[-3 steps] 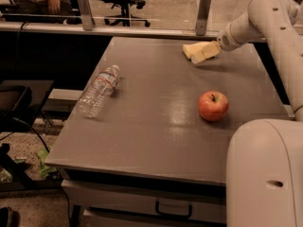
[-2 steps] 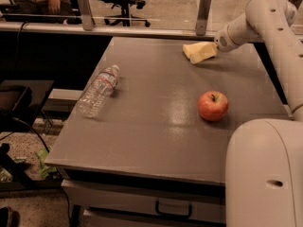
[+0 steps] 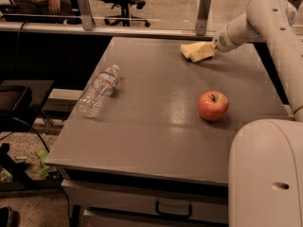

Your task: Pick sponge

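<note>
My gripper [image 3: 197, 51] is closing on the sponge, a pale yellow blocky shape at the end of the white arm [image 3: 246, 22]. It is low over the far right part of the grey table [image 3: 151, 126]. I can make out the sponge as a separate thing; it is at the tip of the gripper. A small pale lobe on the gripper's left side is part of the sponge.
A red apple [image 3: 213, 106] stands on the right of the table. A clear plastic water bottle [image 3: 98, 90] lies on its side at the left edge. A rail with posts [image 3: 204, 13] runs behind the table. The robot's white body [image 3: 265, 174] fills the near right.
The arm's wrist has edged slightly to the left. The pale yellow shape stays at nearly the same spot. The apple and the bottle have not moved.
</note>
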`<move>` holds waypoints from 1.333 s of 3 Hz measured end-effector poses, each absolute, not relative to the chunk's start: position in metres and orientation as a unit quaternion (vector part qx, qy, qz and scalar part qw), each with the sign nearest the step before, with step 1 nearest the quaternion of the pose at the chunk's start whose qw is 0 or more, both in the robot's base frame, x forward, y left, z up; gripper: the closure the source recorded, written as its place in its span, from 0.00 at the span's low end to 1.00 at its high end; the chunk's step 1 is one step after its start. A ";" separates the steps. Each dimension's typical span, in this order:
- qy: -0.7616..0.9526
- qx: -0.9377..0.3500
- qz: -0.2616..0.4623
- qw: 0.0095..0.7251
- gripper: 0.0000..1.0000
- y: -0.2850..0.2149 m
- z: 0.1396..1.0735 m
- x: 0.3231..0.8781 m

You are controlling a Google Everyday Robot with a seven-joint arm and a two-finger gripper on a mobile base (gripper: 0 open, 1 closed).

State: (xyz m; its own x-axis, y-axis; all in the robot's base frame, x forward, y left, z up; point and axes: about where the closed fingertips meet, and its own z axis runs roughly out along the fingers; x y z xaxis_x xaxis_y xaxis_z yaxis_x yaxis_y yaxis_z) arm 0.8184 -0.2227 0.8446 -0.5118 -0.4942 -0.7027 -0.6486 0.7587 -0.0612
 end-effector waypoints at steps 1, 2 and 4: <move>0.854 -0.338 0.118 0.378 0.88 -0.217 0.859 0.810; 0.841 -0.355 0.134 0.386 1.00 -0.205 0.880 0.795; 0.803 -0.420 0.156 0.394 1.00 -0.164 0.951 0.749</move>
